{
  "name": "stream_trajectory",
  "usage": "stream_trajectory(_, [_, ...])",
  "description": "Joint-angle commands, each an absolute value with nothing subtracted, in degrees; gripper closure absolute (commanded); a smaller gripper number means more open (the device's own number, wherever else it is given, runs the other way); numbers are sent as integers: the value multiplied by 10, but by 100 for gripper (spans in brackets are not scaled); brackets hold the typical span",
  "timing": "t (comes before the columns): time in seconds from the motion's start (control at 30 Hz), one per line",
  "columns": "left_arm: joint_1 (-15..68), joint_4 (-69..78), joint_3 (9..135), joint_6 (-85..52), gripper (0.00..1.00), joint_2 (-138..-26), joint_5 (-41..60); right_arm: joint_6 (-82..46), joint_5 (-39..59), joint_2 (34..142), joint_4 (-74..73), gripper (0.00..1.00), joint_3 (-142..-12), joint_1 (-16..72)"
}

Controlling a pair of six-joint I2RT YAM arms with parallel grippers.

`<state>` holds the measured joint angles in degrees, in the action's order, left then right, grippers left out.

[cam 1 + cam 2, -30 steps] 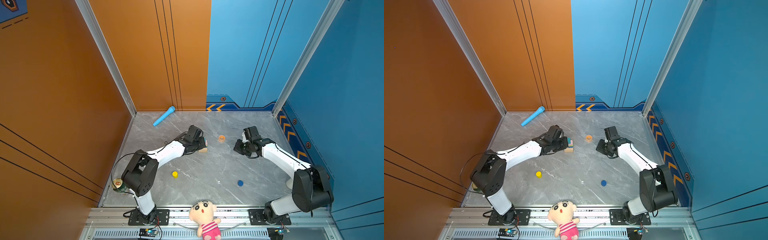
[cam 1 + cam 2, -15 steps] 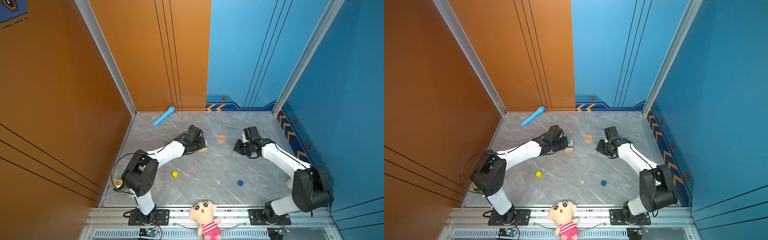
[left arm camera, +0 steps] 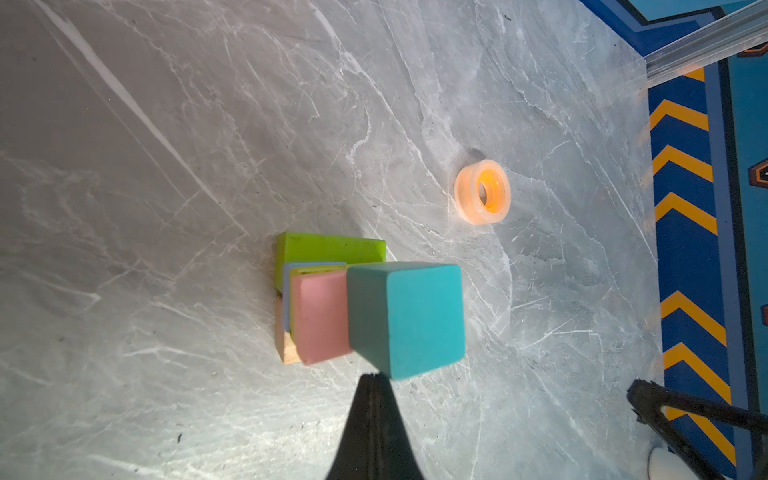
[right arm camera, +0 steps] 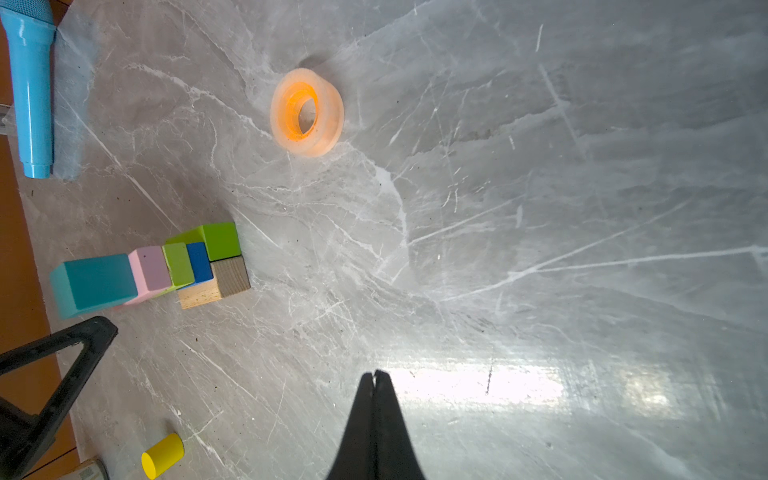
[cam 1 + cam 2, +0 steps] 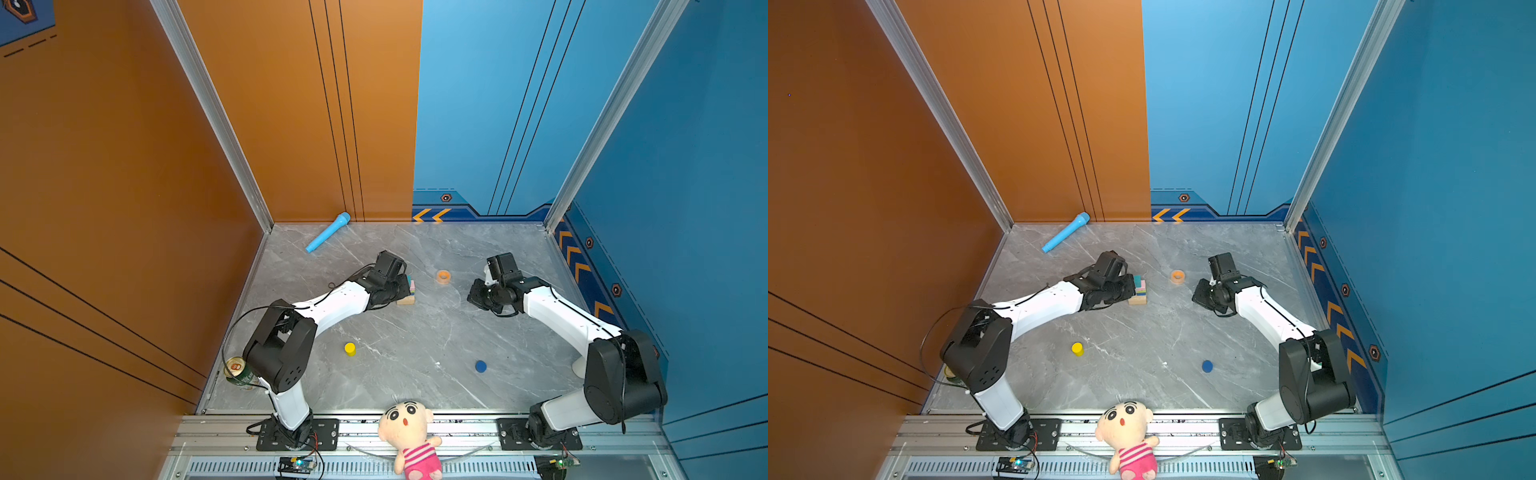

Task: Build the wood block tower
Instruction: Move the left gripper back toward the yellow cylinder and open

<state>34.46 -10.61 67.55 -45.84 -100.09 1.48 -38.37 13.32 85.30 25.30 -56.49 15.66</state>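
The wood block tower (image 4: 166, 270) stands on the grey marbled desk (image 5: 415, 332), left of centre and toward the back wall in both top views. A tan brick (image 4: 214, 284) and a lime green brick (image 4: 220, 241) lie side by side as its base. Above them sit a dark blue cube (image 4: 199, 262), a second lime green brick (image 4: 178, 264) and a pink brick (image 4: 151, 268), with a teal cube (image 3: 405, 318) on top.

The left hand (image 3: 374, 376) hangs just beside the teal cube with its fingers pressed together and nothing between them. Whether the tips touch the cube cannot be told. The right hand (image 4: 376, 374), likewise pressed together and empty, hovers over bare desk well to the right of the tower.

Two task pieces lie loose nearer the front rail. The yellow cylinder (image 5: 350, 348) is on the left arm's side and the dark blue cylinder (image 5: 481, 365) on the right arm's side, both well apart from the tower.

An orange tape ring (image 5: 443, 276) rests between the tower and the right hand. A light-blue toy microphone (image 5: 327, 238) lies near the back left corner. A drink can (image 5: 239, 372) stands by the left arm's base, and a plush doll (image 5: 409, 432) sits on the front rail.
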Motion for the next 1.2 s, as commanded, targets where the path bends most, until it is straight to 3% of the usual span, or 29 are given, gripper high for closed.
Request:
stream_trajectory(0.0, [343, -123, 685, -444, 100, -996, 0, -383, 135, 849, 251, 99, -560, 153])
stream_trajectory(0.6, [384, -159, 630, -435, 100, -895, -68, -388, 131, 833, 248, 99, -550, 166])
stream_trajectory(0.97, [390, -265, 561, -439, 100, -781, -138, -388, 127, 831, 246, 99, -548, 186])
stream_trajectory(1.1, [376, -315, 547, -433, 88, -750, -129, -387, 124, 828, 247, 99, -548, 191])
stream_trajectory(1.17, [367, -342, 541, -427, 78, -736, -125, -387, 122, 827, 248, 99, -548, 192])
